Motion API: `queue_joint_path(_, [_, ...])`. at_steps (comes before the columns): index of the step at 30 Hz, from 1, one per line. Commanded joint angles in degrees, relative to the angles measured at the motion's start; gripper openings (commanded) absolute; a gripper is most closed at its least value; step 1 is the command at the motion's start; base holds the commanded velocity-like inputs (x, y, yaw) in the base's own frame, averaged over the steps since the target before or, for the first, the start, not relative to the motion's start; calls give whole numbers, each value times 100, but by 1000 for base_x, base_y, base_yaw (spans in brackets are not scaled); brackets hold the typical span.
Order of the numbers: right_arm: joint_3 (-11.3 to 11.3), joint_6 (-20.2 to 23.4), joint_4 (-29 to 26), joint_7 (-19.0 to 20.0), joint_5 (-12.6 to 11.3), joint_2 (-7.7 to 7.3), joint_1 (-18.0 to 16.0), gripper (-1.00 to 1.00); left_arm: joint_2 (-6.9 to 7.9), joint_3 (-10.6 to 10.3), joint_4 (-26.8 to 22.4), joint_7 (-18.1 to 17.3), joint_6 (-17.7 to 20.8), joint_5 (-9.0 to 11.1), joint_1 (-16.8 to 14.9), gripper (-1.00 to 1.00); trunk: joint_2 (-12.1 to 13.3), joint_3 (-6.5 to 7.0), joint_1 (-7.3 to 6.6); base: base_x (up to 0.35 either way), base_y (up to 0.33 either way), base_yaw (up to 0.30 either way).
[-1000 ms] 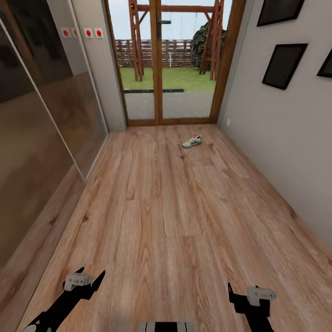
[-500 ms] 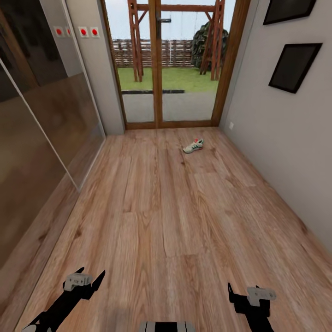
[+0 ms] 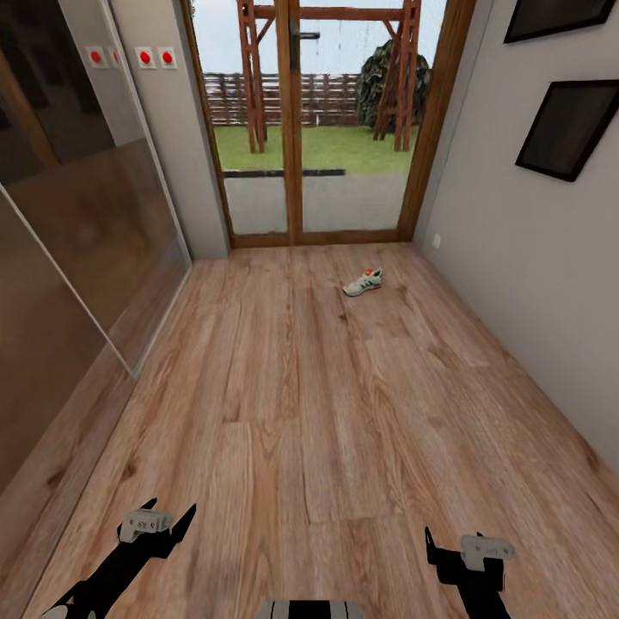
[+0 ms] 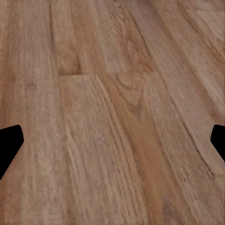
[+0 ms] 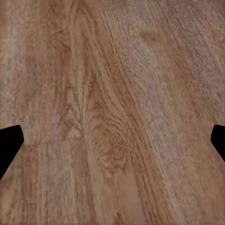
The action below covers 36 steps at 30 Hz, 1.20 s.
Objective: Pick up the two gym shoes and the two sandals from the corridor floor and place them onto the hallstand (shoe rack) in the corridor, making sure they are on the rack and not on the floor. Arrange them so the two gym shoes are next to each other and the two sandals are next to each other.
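Head view: I'm in the corridor, facing the glass double door (image 3: 297,120) at the far end, with garden and a wooden fence behind it. One gym shoe (image 3: 363,282) lies on the corridor floor (image 3: 284,387), far ahead and a bit to my right, near the door threshold and not far from the right wall; white with green stripes and a red-orange spot at the top, lying flat, toe direction hard to call at this size. Nothing else on the planks that I can make out. Glossy brown sliding panels (image 3: 77,232) run along my left, two red-dot switches (image 3: 144,58) on the wall strip beside them, dark picture frames (image 3: 567,129) on the right wall. My left gripper (image 3: 168,524) and right gripper (image 3: 447,543) are both low in front of me, well apart from the shoe, both empty. Left wrist view: black fingertips (image 4: 10,145) sit at the frame edges, jaws spread wide, bare wood grain between them. Right wrist view: same, fingertips (image 5: 9,143) wide apart, released, knotty plank underneath, nothing gripped.
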Motion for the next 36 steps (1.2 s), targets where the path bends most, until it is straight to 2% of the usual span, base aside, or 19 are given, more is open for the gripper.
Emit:
queue_joint_path(1, [0, 0, 0, 1, 0, 0, -1, 100, 0, 0, 0, 0, 0, 1, 0, 100, 0, 0, 0, 330, 0, 0])
queue_joint_path(17, [0, -5, 0, -2, -8, 13, 2, 100, 0, 1, 0, 0, 1, 2, 0, 100, 0, 0, 0, 330, 0, 0])
queue_joint_path(29, [-8, -8, 0, 0, -1, 134, -2, 100, 0, 1, 0, 0, 0, 2, 0, 100, 0, 0, 0, 330, 0, 0])
queue_joint_path(36, [-8, -9, 0, -1, 0, 150, -1, 100, 0, -1, 0, 0, -1, -1, 0, 100, 0, 0, 0, 330, 0, 0])
